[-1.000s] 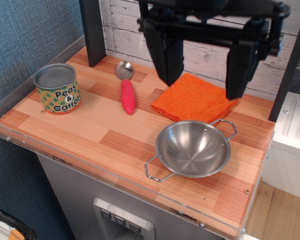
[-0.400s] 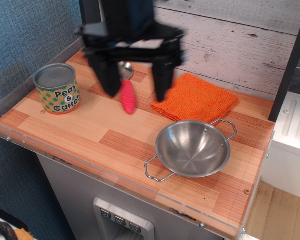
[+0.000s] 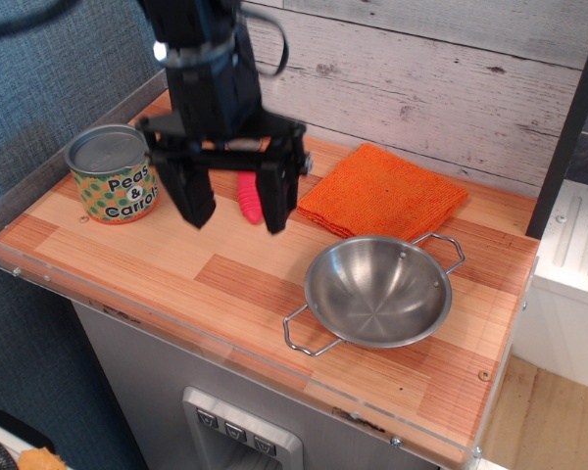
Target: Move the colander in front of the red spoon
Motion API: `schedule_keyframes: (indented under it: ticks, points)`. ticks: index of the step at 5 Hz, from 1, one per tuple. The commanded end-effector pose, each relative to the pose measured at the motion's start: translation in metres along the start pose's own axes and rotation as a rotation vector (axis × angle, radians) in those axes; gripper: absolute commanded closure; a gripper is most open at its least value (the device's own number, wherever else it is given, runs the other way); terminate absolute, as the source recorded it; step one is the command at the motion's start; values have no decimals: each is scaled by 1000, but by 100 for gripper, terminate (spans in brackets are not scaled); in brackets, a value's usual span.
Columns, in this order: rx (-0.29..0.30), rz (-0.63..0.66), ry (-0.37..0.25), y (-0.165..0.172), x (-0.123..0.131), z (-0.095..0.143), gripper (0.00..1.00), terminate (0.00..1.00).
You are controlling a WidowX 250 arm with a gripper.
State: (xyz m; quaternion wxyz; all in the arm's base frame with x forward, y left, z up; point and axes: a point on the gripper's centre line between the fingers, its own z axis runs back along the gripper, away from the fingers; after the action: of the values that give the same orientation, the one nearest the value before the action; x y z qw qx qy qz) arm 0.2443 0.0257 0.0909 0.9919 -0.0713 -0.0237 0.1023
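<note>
My fingers (image 3: pixel 194 201) hang apart and empty, and the gripper (image 3: pixel 235 208) sits over the red spoon (image 3: pixel 247 196), whose handle shows between them. The colander (image 3: pixel 377 290) lies well off to one side, near the front edge of the wooden counter (image 3: pixel 127 255), just in front of the orange cloth (image 3: pixel 382 191), untouched. It looks like thin steel: light, rigid, and slick on its polished curve, so I expect pinching the bowl wall would slip. I judge the rim beside a wire loop handle (image 3: pixel 304 338) the surest hold. The can (image 3: pixel 113 173) stands beside me.
</note>
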Motion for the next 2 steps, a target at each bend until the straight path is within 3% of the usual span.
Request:
schedule_keyframes:
  ticks: [1, 2]
  points:
    - [-110, 15, -32, -4, 6, -24, 0, 0]
    - [-142, -5, -14, -16, 9, -36, 0, 0]
